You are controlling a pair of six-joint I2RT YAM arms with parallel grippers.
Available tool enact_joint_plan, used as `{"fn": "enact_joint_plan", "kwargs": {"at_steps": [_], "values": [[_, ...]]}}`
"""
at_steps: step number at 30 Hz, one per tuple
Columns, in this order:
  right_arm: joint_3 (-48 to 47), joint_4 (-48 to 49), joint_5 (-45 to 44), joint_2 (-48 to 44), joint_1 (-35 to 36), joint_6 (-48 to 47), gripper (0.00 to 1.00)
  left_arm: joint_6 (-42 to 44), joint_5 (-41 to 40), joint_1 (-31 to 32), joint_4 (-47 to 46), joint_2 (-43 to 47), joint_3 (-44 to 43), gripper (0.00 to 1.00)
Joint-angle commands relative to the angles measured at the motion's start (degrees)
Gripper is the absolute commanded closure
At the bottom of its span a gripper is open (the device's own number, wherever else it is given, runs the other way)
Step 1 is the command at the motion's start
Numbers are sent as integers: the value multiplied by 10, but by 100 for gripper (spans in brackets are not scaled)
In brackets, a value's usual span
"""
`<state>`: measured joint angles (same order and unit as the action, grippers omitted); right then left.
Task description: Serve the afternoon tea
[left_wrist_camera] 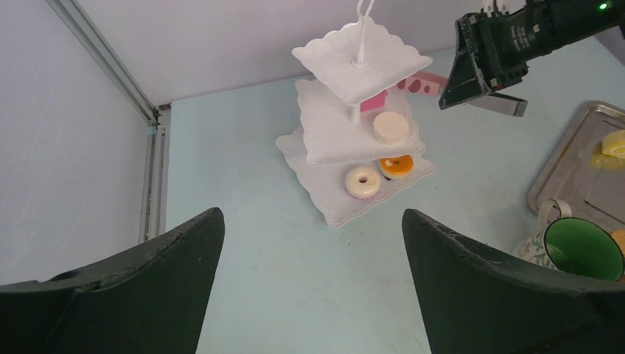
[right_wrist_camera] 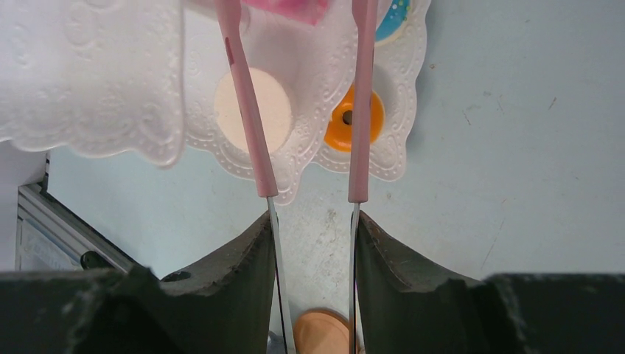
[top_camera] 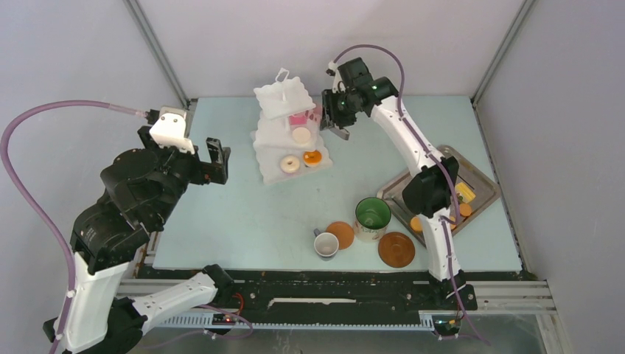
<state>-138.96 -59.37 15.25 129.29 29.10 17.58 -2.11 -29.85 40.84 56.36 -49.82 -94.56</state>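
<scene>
Right gripper (right_wrist_camera: 313,228) is narrow, pinching the pink tongs (right_wrist_camera: 249,125). Their long axis runs straight away from the fingers, pointing left across the table at the three-tier stand (top_camera: 284,99) near the far edge. Both arms pass over the middle tier, beside a cream round (right_wrist_camera: 230,110). The tips reach the pink cake (right_wrist_camera: 291,9), but contact is cut off by the frame edge. An orange doughnut (right_wrist_camera: 377,122) sits on the bottom tier. Left gripper (left_wrist_camera: 313,215) hangs wide open, well clear. Green-lined mug (top_camera: 372,215), white cup (top_camera: 326,245) and metal tray (left_wrist_camera: 571,166) sit nearer the bases.
</scene>
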Motion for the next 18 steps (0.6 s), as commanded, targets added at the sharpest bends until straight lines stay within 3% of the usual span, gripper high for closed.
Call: {"fn": "enact_joint_plan", "kwargs": {"at_steps": [1,9,18], "values": [[-2,5,3,-63,-5,5,57,-1,2,-4,-13,-3,3,2],[57,-5,-2,-106,-22,15,60,-1,3,-3,-13,-1,9,2],[312,-14,0,-291,-107,16,64,7,8,-4,-27,2,34,2]]}}
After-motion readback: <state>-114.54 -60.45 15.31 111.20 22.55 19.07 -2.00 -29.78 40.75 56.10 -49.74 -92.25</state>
